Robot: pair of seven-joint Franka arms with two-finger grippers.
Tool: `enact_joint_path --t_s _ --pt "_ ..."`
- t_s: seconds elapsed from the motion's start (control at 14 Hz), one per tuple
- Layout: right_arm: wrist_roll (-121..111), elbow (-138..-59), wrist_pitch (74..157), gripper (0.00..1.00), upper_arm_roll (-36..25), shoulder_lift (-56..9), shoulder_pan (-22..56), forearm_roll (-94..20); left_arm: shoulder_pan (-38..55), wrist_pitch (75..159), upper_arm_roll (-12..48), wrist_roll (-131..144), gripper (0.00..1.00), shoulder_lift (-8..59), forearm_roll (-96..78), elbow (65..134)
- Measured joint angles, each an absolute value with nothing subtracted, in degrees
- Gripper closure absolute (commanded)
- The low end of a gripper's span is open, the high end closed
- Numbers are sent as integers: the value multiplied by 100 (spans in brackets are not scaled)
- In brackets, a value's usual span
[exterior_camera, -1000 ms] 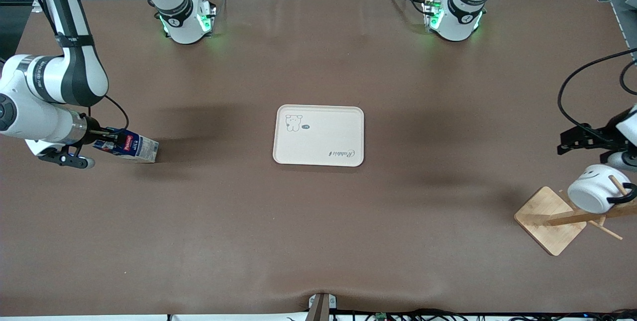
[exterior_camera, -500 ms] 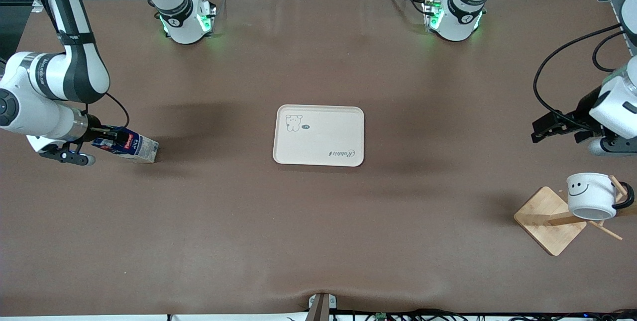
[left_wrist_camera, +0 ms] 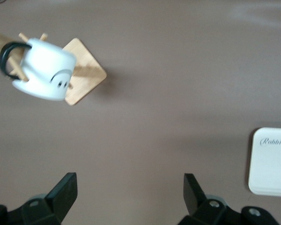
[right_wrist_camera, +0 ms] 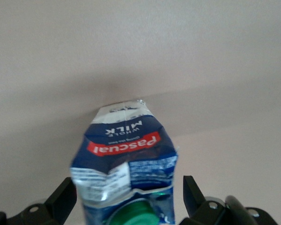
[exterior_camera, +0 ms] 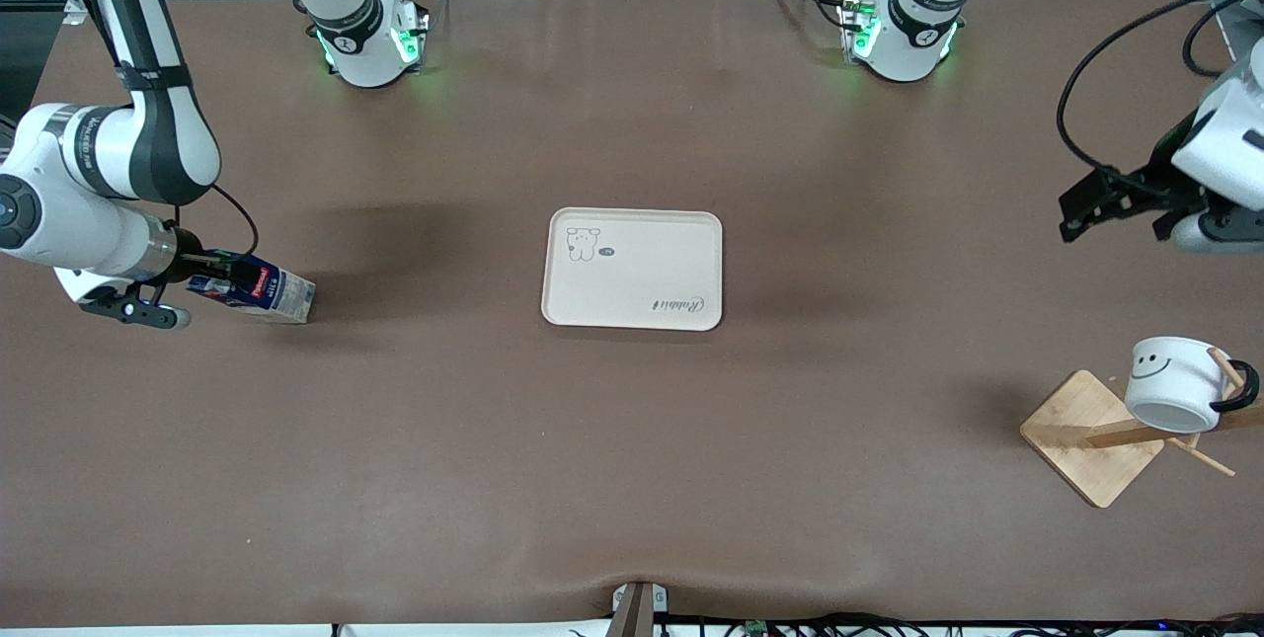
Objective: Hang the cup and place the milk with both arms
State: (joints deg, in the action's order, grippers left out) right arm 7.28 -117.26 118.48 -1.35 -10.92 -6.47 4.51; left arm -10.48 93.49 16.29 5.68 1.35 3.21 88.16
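milk (right_wrist_camera: pixel 126 164): light, dentable carton, grip its flat sides | right gripper (right_wrist_camera: pixel 126 199) fingers wide apart around it, not holding | left gripper (left_wrist_camera: pixel 131 197) wide open, empty, above table

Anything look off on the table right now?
The milk carton stands upright near the right arm's end, between the open right gripper fingers, far from the tray. The cup hangs tilted on the rack.

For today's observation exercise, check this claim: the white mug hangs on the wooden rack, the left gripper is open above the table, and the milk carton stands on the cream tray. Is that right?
One detail is wrong. The milk carton is not on the cream tray; the front view shows it on the table toward the right arm's end, between the right gripper's open fingers. The white mug does hang on the wooden rack, and the left gripper is open above the table.
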Motion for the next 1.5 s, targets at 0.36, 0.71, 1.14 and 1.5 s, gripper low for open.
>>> enact_joint_path --t_s 0.36,0.71,1.14,1.5 --pt "401 -11009 11849 0 -85 -1084 -646 460 -300 8731 1004 607 0 -306 319 8857" --pt "219 -10173 11836 0 6 -1129 -509 460 -171 8569 805 607 0 -441 183 8881" --pt "124 -9684 11572 0 14 -1178 -429 459 -248 8602 762 607 0 -439 159 8929" --pt "-267 -9313 10487 0 28 -359 -420 143 -271 8814 758 607 0 -410 82 8929"
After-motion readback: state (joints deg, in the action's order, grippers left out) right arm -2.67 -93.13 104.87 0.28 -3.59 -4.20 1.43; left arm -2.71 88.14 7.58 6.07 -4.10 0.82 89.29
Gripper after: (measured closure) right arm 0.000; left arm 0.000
